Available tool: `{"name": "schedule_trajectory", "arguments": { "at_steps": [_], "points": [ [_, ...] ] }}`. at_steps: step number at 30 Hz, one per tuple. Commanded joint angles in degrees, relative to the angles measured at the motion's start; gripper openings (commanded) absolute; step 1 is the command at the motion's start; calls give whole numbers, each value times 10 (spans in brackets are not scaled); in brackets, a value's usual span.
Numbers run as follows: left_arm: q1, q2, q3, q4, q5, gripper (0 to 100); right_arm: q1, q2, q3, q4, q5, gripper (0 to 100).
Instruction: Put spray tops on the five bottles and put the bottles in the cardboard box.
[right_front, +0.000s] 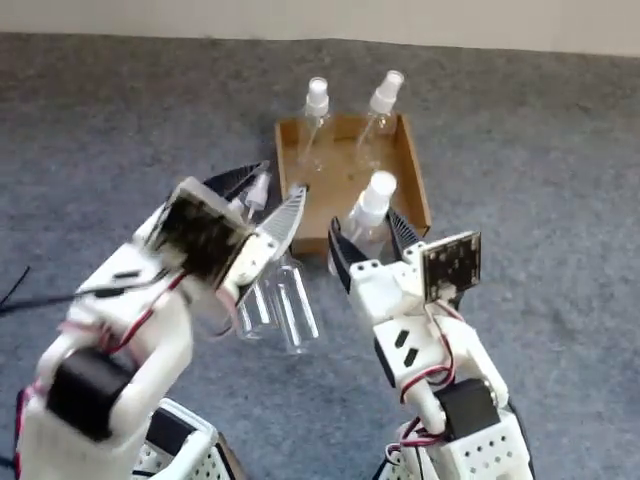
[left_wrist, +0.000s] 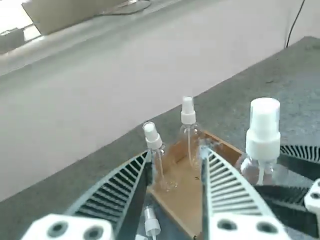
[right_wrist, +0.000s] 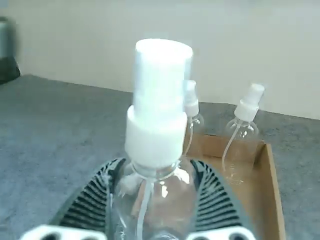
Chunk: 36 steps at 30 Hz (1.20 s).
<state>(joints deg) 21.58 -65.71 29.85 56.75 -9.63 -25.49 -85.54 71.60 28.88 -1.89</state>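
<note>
Right pincer (right_front: 366, 232) is clamped around the belly of a clear bottle (right_front: 368, 225) that already wears its white spray top (right_front: 378, 190). The bottle sits upright between the jaws with its long axis vertical, and whether its base rests on the counter (right_front: 540, 300) I cannot tell. Straight ahead on the far side lies the cardboard box (right_front: 416, 185), its near wall just beyond the held bottle, so the coming move looks like a short lift and a reach forward over that wall. Two capped ones stand at the box's far end, the left bottle (right_front: 316, 118) and the right bottle (right_front: 383, 108), so the held one would go in on the near side. Of the two arms, this one is both loaded and the closer to the box. Left pincer (right_front: 282, 180), just left of the box, is partly open with nothing gripped. A loose spray top (right_front: 258, 190) shows right by its jaws, and two uncapped bottles (right_front: 280, 305) wait on its near side
</note>
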Motion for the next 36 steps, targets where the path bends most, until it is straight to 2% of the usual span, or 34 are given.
{"name": "schedule_trajectory", "arguments": {
  "at_steps": [1,4,6,10,16,28,34,36],
  "points": [
    [-36,-60,49,17,-2,152,9,153,-145,0,11,3],
    [-57,-92,132,13,-2,164,8,278,-256,0,11,3],
    [-61,-112,190,12,-2,215,7,357,-330,7,11,3],
    [-59,-141,293,-34,-2,252,-11,495,-478,79,6,3],
    [-63,-149,368,-115,-2,251,-70,579,-630,184,-22,3],
    [-124,-148,412,-188,-1,251,-77,580,-640,261,-22,3],
    [-118,-153,412,-188,-1,251,-77,582,-640,255,-22,3],
    [-98,-159,402,-161,-1,251,-77,582,-638,237,-22,3]
  ]
}}
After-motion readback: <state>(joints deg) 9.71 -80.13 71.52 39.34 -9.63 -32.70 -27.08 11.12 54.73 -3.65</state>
